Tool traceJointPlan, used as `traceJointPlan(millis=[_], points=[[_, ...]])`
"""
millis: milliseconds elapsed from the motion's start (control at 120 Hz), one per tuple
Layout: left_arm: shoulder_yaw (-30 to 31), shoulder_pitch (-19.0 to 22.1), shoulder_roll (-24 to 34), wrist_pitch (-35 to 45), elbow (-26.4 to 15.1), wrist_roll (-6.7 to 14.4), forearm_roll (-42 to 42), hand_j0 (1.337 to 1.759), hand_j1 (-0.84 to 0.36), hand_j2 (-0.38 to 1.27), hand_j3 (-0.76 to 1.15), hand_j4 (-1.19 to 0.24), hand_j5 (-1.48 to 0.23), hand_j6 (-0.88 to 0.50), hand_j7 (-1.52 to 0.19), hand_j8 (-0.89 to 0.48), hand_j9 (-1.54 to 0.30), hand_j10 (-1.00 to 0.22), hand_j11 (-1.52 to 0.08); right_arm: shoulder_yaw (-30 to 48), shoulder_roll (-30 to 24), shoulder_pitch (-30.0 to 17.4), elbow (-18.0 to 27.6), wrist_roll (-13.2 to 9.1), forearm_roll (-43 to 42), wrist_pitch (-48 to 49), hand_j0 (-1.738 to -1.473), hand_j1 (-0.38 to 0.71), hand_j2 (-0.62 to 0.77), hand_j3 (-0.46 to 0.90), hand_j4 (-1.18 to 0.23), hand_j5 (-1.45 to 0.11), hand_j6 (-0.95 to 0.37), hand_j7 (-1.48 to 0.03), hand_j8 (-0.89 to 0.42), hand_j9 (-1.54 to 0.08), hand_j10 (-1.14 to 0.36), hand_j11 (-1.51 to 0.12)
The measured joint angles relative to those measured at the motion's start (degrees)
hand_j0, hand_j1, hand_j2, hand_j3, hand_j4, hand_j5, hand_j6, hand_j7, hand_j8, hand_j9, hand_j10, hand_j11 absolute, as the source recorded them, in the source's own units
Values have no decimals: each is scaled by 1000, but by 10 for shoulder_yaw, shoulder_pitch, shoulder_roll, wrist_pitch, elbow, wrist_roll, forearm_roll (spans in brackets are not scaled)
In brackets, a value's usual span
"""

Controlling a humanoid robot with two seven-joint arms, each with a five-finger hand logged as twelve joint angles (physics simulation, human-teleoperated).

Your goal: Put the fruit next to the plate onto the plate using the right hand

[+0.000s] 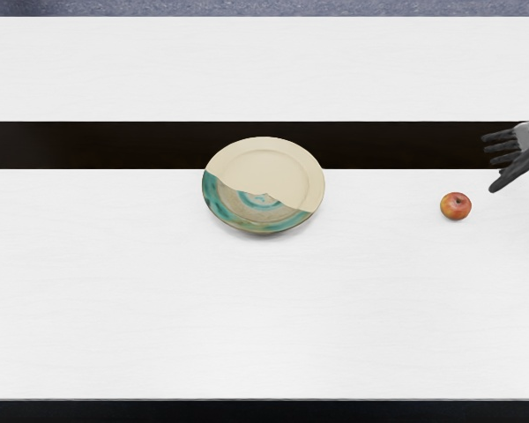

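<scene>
The apple [456, 206] lies on the surface [159, 291] well right of the plate [264, 184]. Farther right, the right hand [514, 156] hangs empty, fingers [501, 137] spread; it should descend over the apple and close evenly.

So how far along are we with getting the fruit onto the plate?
Done: nothing yet; the apple lies on the table, off to the right of the plate, not touching it. In hand: the right hand is at the right edge, fingers open, up and right of the apple, apart from it. Left: grasp, carry, set on plate.
</scene>
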Motion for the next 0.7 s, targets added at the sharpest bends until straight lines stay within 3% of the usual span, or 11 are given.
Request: traceJointPlan(millis=[200, 242, 325, 400, 483, 542, 700], points=[[0, 8, 0, 0, 0, 0, 0, 1658, 341, 2, 0, -7, -9, -8, -9, -8, -9, -7, -9, 4, 7, 7, -1, -19, 1, 0, -1658, -349, -1, 0, -1, 0, -1, 0, -1, 0, -1, 0], [0, 10, 0, 0, 0, 0, 0, 1658, 341, 2, 0, -7, -9, -8, -9, -7, -9, -7, -9, 2, 7, 8, -1, 7, -13, 0, -1658, -349, 0, 0, -1, 0, -1, 0, -1, 0, 0, 0], [0, 12, 0, 0, 0, 0, 0, 1658, 341, 2, 0, -7, -9, -8, -9, -7, -9, -7, -9, -1, 19, 22, 4, 106, -137, 0, -1658, -349, 0, 0, -1, 0, -1, 0, 0, 0, 0, 0], [0, 12, 0, 0, 0, 0, 0, 1658, 341, 2, 0, -7, -9, -8, -9, -7, -9, -7, -9, -20, 25, 35, 33, 153, -242, 0, -1658, -349, 0, 0, -1, 0, -1, 0, -1, 0, -1, 0], [0, 12, 0, 0, 0, 0, 0, 1658, 341, 2, 0, -7, -9, -7, -9, -7, -9, -7, -9, -37, -31, 34, 158, 177, -323, -64, -1658, -349, 0, 0, -2, 0, -3, 0, -2, 0, -1, 0], [0, 12, 0, -1, 0, 0, 0, 1658, 341, 2, 0, -7, -9, -7, -9, -7, -9, -7, -9, -41, -64, 14, 224, 185, -333, -125, -1658, -349, 0, 0, -2, 0, -3, 0, -2, 0, -1, 0], [0, 12, 0, -1, 0, 0, 0, 1658, 341, 2, 0, -7, -9, -8, -9, -7, -9, -7, -9, -62, -80, -35, 292, 194, -330, -242, -1658, -349, 1, 0, -3, 0, -5, 0, -4, 0, -2, 0]])
